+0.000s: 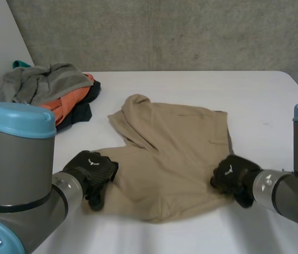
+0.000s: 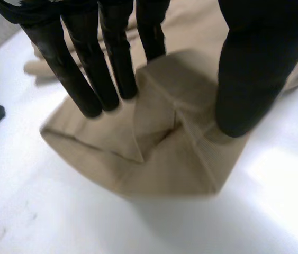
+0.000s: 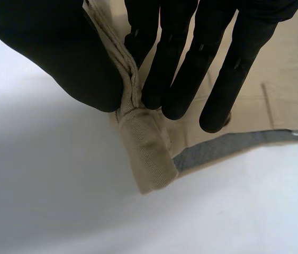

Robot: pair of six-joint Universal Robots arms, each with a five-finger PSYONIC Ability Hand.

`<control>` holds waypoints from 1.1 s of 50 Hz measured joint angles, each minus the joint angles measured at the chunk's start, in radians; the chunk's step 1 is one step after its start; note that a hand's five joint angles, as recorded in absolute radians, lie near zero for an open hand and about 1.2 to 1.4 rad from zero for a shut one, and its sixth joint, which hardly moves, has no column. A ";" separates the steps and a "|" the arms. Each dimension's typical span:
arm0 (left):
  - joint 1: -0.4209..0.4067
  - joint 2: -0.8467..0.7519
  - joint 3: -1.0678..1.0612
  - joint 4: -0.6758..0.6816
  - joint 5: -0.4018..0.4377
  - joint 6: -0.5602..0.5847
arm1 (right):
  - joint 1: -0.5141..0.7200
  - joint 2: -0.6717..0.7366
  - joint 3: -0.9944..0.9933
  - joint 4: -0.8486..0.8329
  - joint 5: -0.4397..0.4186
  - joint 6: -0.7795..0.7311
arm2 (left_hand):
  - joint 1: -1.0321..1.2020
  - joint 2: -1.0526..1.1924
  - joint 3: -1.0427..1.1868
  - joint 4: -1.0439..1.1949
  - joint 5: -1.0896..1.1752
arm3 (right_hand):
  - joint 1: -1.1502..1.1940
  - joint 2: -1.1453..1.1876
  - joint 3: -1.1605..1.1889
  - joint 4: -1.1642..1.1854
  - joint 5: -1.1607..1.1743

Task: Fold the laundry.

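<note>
A tan garment [image 1: 175, 159] lies partly folded in the middle of the white table [image 1: 260, 100]. My left hand [image 1: 91, 170] rests at its near-left corner. In the left wrist view that hand [image 2: 85, 79] has straight fingers and its thumb spread wide. Their tips touch the creased corner of the garment [image 2: 159, 159], which is raised off the table. My right hand [image 1: 232, 175] is at the garment's near-right edge. In the right wrist view this hand [image 3: 69, 58] pinches the thick hemmed edge of the garment [image 3: 149, 148] between thumb and fingers.
A pile of laundry [image 1: 48, 84] sits at the back left, with a grey towel on top of orange and dark pieces. A concrete wall stands behind the table. Bare table lies to the right of the garment and along the near edge.
</note>
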 measured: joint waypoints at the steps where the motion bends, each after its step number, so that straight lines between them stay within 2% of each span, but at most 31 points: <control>1: 0.004 -0.001 0.004 -0.012 0.002 0.011 | -0.001 -0.005 0.007 0.016 0.001 -0.004 | -0.251 -0.219 -0.220 -0.224 -0.220 | 0.000 0.000 0.000 0.000 0.000; 2: 0.012 -0.001 0.011 -0.023 0.005 0.028 | -0.002 -0.009 0.015 0.024 0.000 -0.006 | -0.370 -0.355 -0.355 -0.350 -0.338 | 0.000 0.000 0.000 0.000 0.000; 5: 0.036 -0.004 0.030 -0.025 0.014 0.062 | -0.005 -0.013 0.028 0.009 0.000 -0.001 | -0.416 -0.422 -0.426 -0.428 -0.414 | 0.000 0.000 0.000 0.000 0.000; 11: 0.128 -0.018 0.105 0.061 0.071 0.124 | -0.011 -0.011 0.061 -0.095 0.003 0.029 | -0.403 -0.414 -0.418 -0.419 -0.410 | 0.000 0.000 0.000 0.000 0.000; 14: 0.176 -0.046 0.157 0.124 0.123 0.133 | -0.009 -0.009 0.078 -0.142 0.006 0.045 | -0.300 -0.340 -0.346 -0.337 -0.335 | 0.000 0.000 0.000 0.000 0.000; 17: 0.218 -0.090 0.216 0.182 0.191 0.136 | -0.004 -0.008 0.094 -0.179 0.007 0.060 | -0.189 -0.236 -0.240 -0.230 -0.230 | 0.000 0.000 0.000 0.000 0.000; 22: 0.264 -0.228 0.364 0.272 0.374 0.145 | 0.008 -0.005 0.122 -0.249 0.010 0.089 | 0.017 -0.030 -0.033 -0.026 -0.027 | 0.000 0.000 0.000 0.000 0.000; 24: 0.271 -0.290 0.432 0.296 0.441 0.157 | 0.011 -0.005 0.129 -0.269 0.012 0.098 | 0.035 -0.006 -0.010 -0.001 -0.004 | 0.000 0.000 0.000 0.000 0.000; 28: 0.270 -0.400 0.554 0.313 0.505 0.194 | 0.014 -0.006 0.136 -0.294 0.019 0.110 | 0.036 0.001 -0.003 0.008 0.004 | 0.000 0.000 0.000 0.000 0.000; 32: 0.260 -0.528 0.699 0.297 0.509 0.260 | 0.017 -0.008 0.145 -0.312 0.026 0.122 | 0.036 0.001 -0.003 0.008 0.004 | 0.000 0.000 0.000 0.000 0.000; 39: 0.242 -0.721 0.933 0.204 0.461 0.401 | 0.027 -0.011 0.168 -0.330 0.031 0.131 | 0.035 0.000 -0.003 0.007 0.003 | 0.000 0.000 0.000 0.000 0.000; 48: 0.227 -0.823 1.072 0.068 0.434 0.514 | 0.025 -0.016 0.178 -0.347 0.039 0.132 | 0.008 -0.030 -0.031 -0.030 -0.035 | 0.000 0.000 0.000 0.000 0.000; 55: 0.215 -0.857 1.100 0.084 0.425 0.537 | 0.017 -0.017 0.177 -0.359 0.040 0.130 | 0.068 0.033 0.025 0.034 0.032 | 0.000 0.000 0.000 0.000 0.000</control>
